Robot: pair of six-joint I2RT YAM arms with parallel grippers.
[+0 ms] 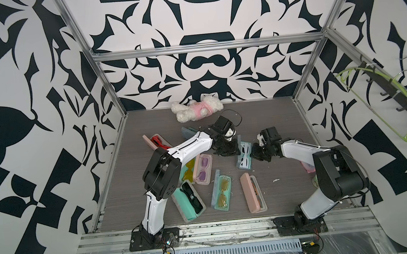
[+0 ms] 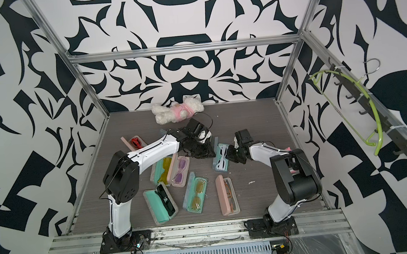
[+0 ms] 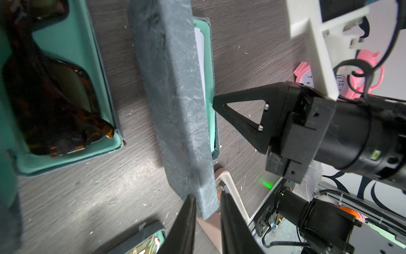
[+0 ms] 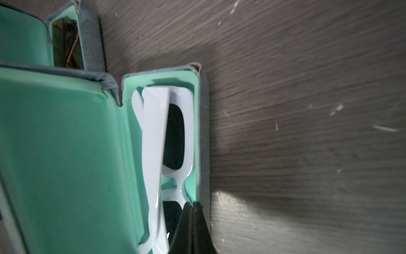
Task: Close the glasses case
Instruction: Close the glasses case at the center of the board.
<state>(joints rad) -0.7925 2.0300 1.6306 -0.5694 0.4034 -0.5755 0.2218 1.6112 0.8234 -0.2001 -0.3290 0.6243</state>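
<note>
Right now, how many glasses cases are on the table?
8: white-glasses case centre right; red-glasses case back left; grey case half hidden behind left arm; yellow-lens case, purple-lens case mid-left; teal case, amber-lens case, pink case along the front. Arms may hide more.

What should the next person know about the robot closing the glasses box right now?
Left gripper: its fingers pinch the end of the raised lid.
Right gripper: shut and empty, tip at the rim of the grey case, beside the white glasses.
Done: glasses lie inside, lid is gripped.
Left to do: swing the lid down onto the base until it shuts. The right gripper can probably steady the case.
</note>
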